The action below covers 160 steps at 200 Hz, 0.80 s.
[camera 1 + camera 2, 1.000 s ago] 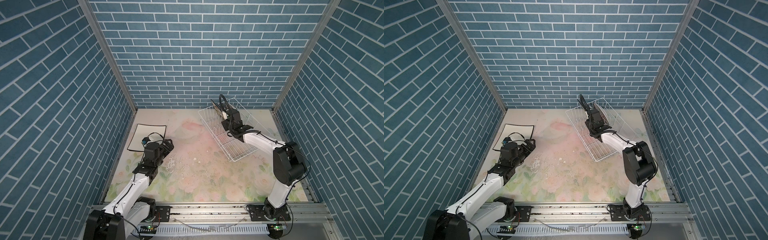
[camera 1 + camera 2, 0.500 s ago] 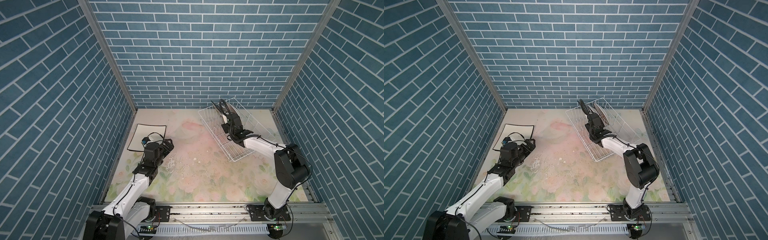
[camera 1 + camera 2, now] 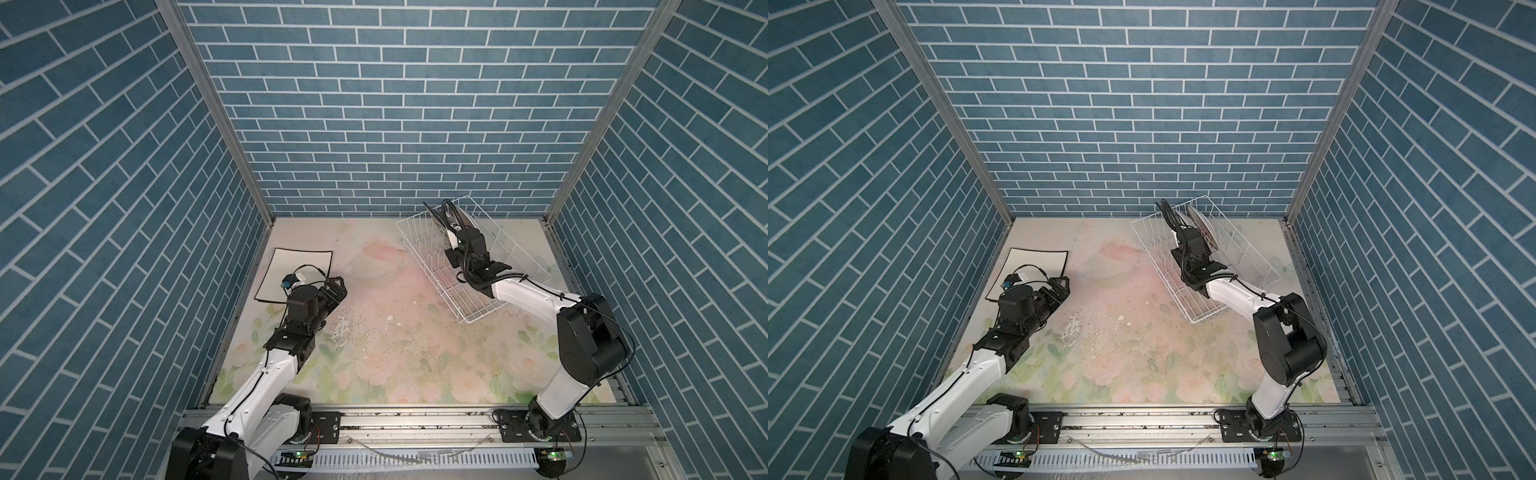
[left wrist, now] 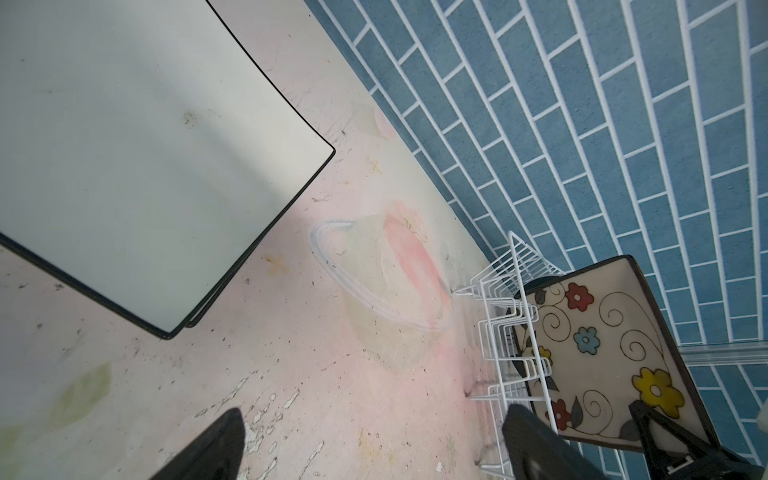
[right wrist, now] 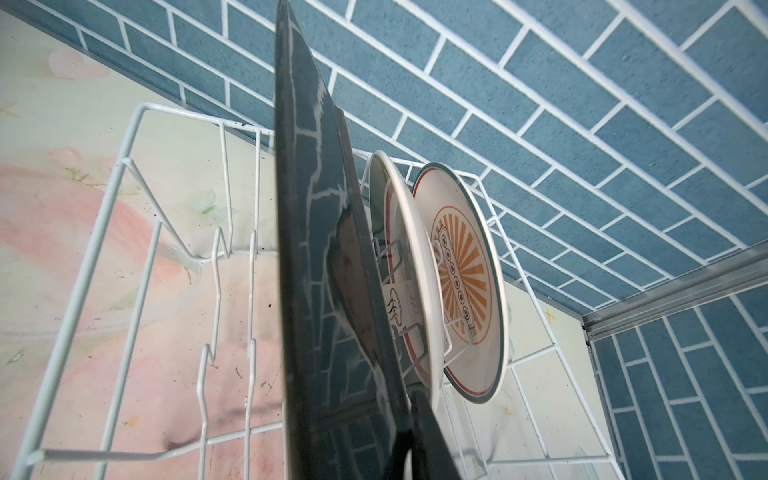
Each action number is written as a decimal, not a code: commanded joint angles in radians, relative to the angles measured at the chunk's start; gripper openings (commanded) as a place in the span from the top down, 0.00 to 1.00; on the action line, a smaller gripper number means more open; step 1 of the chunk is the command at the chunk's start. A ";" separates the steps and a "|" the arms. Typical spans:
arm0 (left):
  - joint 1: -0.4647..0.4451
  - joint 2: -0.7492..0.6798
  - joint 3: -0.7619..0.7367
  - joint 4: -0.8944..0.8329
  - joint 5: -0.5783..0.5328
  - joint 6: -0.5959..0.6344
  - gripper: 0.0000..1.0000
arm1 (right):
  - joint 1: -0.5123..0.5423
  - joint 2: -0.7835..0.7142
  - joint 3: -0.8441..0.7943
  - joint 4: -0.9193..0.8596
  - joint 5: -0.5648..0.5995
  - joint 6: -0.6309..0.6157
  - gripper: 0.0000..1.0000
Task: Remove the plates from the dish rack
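Left wrist: cream flowered plate (image 4: 602,353) pinched by right gripper (image 5: 401,449); left gripper (image 4: 374,449) wide, empty.

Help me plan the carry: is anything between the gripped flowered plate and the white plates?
Yes: the side wall of the dish rack by the flowered plate, then the open left gripper beside the white plates.

white links (image 3: 266,374) | black joints (image 3: 590,345) | black cables (image 3: 509,275) | green base LEDs (image 3: 297,456)
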 commanded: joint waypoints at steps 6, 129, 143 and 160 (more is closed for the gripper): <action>-0.008 -0.019 -0.015 -0.010 -0.017 0.000 0.01 | 0.028 -0.099 -0.008 0.185 -0.039 -0.021 1.00; -0.010 -0.032 -0.025 -0.008 -0.017 -0.005 0.01 | 0.062 -0.217 -0.032 0.216 -0.026 -0.055 1.00; -0.011 -0.035 -0.026 -0.008 -0.018 -0.005 0.01 | 0.066 -0.230 -0.034 0.220 -0.023 -0.060 1.00; -0.011 -0.038 -0.029 -0.008 -0.019 -0.007 0.01 | 0.071 -0.243 -0.039 0.226 -0.016 -0.067 1.00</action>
